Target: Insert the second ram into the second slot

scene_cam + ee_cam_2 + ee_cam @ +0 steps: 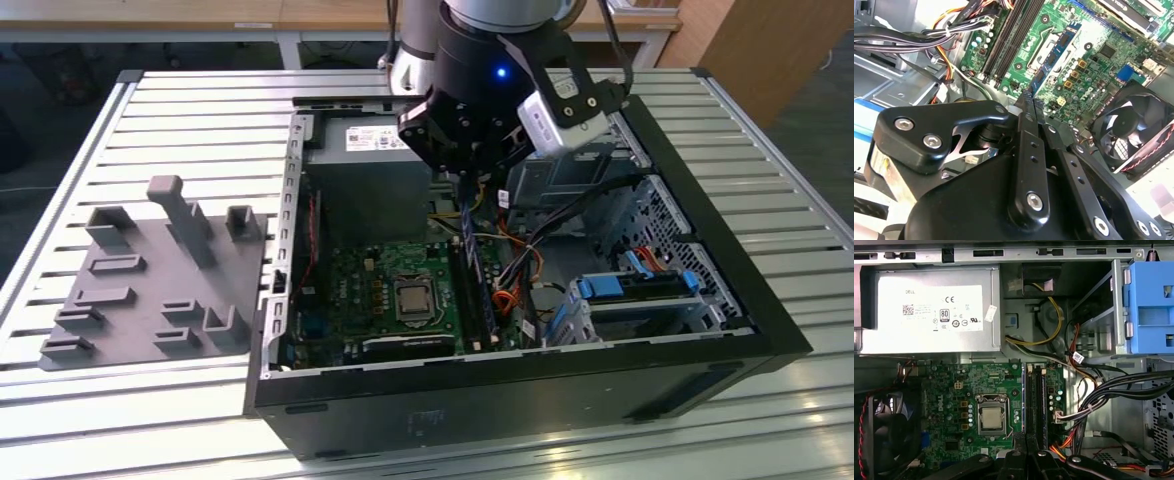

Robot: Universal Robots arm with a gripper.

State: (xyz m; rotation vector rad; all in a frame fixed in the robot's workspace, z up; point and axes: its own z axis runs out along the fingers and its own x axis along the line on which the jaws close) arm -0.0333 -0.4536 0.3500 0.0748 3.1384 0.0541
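Second ram [1030, 400] held in gripper fingertips, above mobo, not yet seated in slot.

You're in a robotics lab or workshop. An open computer case [467, 410] lies on a slatted metal bench [200, 110] beside a grey parts fixture [134, 300]. Wooden desks [160, 12] stand behind it.

The worktop [160, 120] is pale silver, ribbed in long parallel slats. Toward its edge at the exterior view's left sits a plain mid-grey tray [147, 290]. The computer case [534, 410] is black outside and bare grey metal inside. The motherboard [954, 405] is green, speckled with gold and silver. The power supply [884, 340] is silver with a white label. The drive caddy [1151, 305] is bright blue. The cables [1051, 325] are yellow, orange, red and black. The fan [1134, 132] is black. The hand [1029, 97] is black with silver screws.
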